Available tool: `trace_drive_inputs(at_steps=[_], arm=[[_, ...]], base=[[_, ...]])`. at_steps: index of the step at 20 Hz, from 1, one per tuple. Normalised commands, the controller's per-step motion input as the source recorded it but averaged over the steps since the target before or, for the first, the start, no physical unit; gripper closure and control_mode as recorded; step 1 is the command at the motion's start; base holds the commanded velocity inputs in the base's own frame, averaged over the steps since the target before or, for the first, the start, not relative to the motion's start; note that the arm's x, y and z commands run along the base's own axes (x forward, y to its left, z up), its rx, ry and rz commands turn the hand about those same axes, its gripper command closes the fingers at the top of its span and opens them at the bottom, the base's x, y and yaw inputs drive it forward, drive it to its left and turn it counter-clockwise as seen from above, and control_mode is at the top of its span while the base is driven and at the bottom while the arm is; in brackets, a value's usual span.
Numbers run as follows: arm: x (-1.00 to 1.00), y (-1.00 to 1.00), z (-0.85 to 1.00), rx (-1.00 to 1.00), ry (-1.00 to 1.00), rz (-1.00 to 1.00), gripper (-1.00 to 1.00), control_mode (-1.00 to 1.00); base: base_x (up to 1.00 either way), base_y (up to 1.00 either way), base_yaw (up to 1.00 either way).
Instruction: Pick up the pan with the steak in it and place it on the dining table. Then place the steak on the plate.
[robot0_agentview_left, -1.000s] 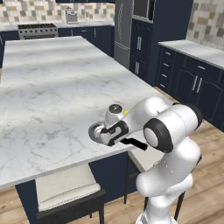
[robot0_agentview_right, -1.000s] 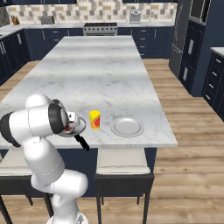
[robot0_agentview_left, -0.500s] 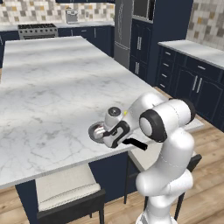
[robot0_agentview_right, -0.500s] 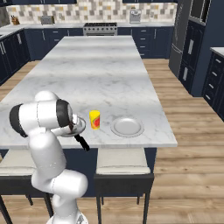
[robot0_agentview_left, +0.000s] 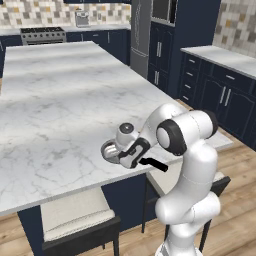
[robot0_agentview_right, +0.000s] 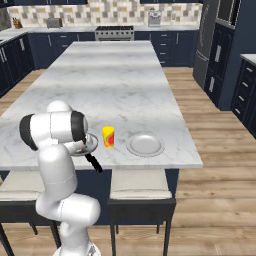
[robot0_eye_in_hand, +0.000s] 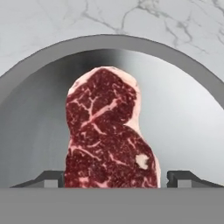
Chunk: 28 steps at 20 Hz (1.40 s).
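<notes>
Pan (robot0_eye_in_hand: 188, 113) sitting on dining table (robot0_agentview_left: 65, 110) near front edge, steak (robot0_eye_in_hand: 109, 131) lying inside. Pincer (robot0_eye_in_hand: 112, 179) hovering wide-spread astride steak, gripping nothing. Risk: tips sliding off thin slab, or dropping it short of plate (robot0_agentview_right: 145, 144).

Navy kitchen, tile backsplash, warm wood floor all round.

Up at twelve o'clock in the right base view sits the stainless range (robot0_agentview_right: 114, 33) against a mosaic tile backsplash (robot0_agentview_right: 110, 12), with a toaster (robot0_agentview_right: 53, 22) at eleven o'clock on the wall counter. Tall steel refrigerator (robot0_agentview_right: 204, 42) at two o'clock, dark navy cabinets (robot0_agentview_right: 246, 87) running down to three. Plank wood floor (robot0_agentview_right: 215, 145) glows warm at four o'clock. Two cushioned stools (robot0_agentview_right: 142, 190) tuck in at six. From the left base view, a side counter (robot0_agentview_left: 220, 55) with a pale top lies at two o'clock, and a built-in oven tower (robot0_agentview_left: 162, 10) at one. Light is even and soft.
</notes>
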Motion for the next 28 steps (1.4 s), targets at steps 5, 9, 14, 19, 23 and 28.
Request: trace_drive_inputs(at_steps=[5,9,14,19,23,28], arm=[[0.00,0.00,-0.40,0.00,0.02,0.00,-1.00,-1.00],[0.00,0.00,-0.30,0.00,0.01,0.00,1.00,-1.00],[0.00,0.00,0.41,0.06,-0.04,0.00,1.00,-1.00],[-0.34,-0.09,0.81,0.01,-0.07,0.00,1.00,-1.00],[-0.57,-0.32,0.85,0.00,-0.05,-0.02,1.00,-1.00],[-0.42,-0.29,1.00,0.00,-0.05,-0.03,1.00,-1.00]], base=[[0.00,0.00,0.00],[0.00,0.00,0.00],[0.00,0.00,0.00],[0.00,0.00,0.00],[0.00,0.00,0.00],[0.00,0.00,0.00]])
